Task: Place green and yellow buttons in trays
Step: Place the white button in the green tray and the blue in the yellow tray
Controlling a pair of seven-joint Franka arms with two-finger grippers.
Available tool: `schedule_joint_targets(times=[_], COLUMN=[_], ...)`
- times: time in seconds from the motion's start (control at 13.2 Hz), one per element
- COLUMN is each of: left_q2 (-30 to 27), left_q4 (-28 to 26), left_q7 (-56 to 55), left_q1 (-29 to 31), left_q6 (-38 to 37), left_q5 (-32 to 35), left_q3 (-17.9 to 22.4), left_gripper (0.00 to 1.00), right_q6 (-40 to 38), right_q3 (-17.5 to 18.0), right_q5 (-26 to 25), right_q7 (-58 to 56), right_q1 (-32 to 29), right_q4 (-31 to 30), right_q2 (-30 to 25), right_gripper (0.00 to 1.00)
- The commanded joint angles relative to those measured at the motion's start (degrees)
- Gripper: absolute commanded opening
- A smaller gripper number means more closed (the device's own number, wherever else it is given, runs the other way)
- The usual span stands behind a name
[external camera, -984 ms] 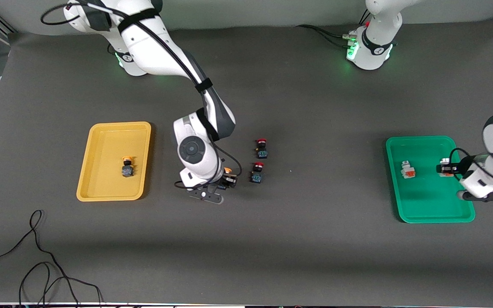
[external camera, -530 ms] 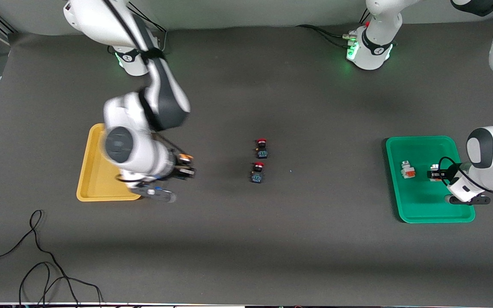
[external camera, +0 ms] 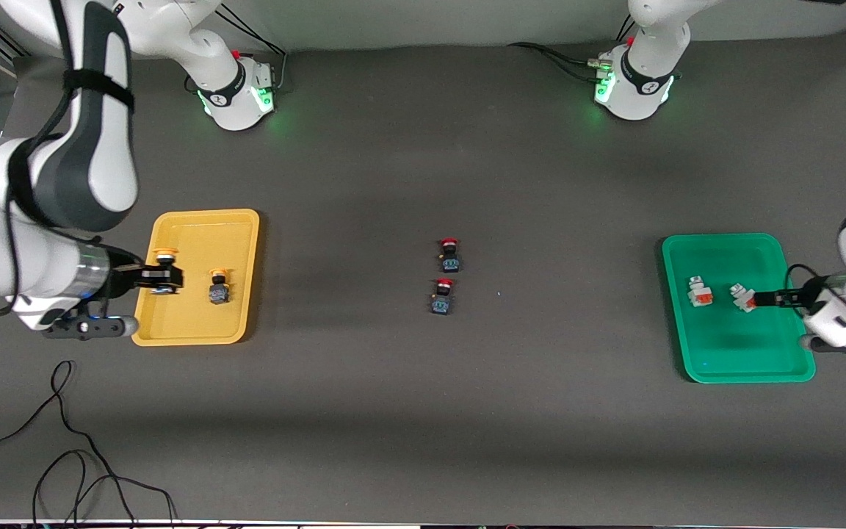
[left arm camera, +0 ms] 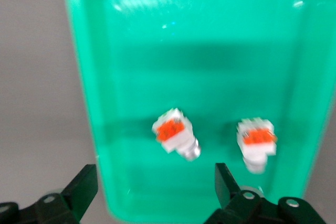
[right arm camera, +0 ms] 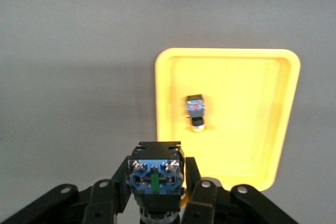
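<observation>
Front view: the right arm reaches from the upper left of the frame down to mid-left, wrist pointing nearly straight down, and the right gripper (external camera: 160, 279) pinches a yellow-capped button (external camera: 164, 257) over the yellow tray (external camera: 203, 220). A second yellow-capped button (external camera: 219, 287) rests in that tray. The left arm enters at the right edge; the left gripper (external camera: 767, 299) is spread over the green tray (external camera: 724, 367), just beside a white button (external camera: 740, 295), with another white button (external camera: 700, 291) lying near it in the tray. Two red-capped buttons (external camera: 446, 275) stand mid-frame on the table (external camera: 423, 411). Cables (external camera: 63, 441) trail at lower left.

Left wrist view: spread fingers (left arm camera: 81, 190) along the bottom edge, both white buttons (left arm camera: 176, 132) lying free in the green tray (left arm camera: 210, 24).

Right wrist view: fingers (right arm camera: 118, 187) clamp the button's dark body (right arm camera: 156, 174) at bottom centre, over the yellow tray's (right arm camera: 262, 77) edge.
</observation>
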Motion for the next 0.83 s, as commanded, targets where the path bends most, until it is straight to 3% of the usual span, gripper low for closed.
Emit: schedule_joint_targets(times=[0.0,0.3,0.61,0.76], left_q2=[-9.8,-19.8,-23.2,-23.3], left_q4=[0.4,0.9,4.5,5.6], left_q7=[1.3,1.2,1.3,1.2], left_q1=[-0.7,-0.8,-1.0,-3.8], left_q6=[-8.0,-14.8,-20.4,-21.5], left_q5=[0.4,-0.2,-2.0,-2.2], left_q3=[-1.0,-5.7,-8.4,-8.0], left_gripper=[0.99,0.99,0.99,0.99], right_q6=[5.3,22.5,31.5,33.1], right_q3=[-0.3,0.1,0.4,0.4], right_q5=[1.2,2.0,16.7,20.7], right_q7=[-11.4,-20.8,-32.1,-36.2], right_q1=[-3.7,-4.6,-4.0,-4.2], right_q4=[-4.7,-15.6,-22.0,-22.6], right_q2=[0.8,3.2,10.4,13.9], right_gripper=[0.00,0.00,0.00,0.00])
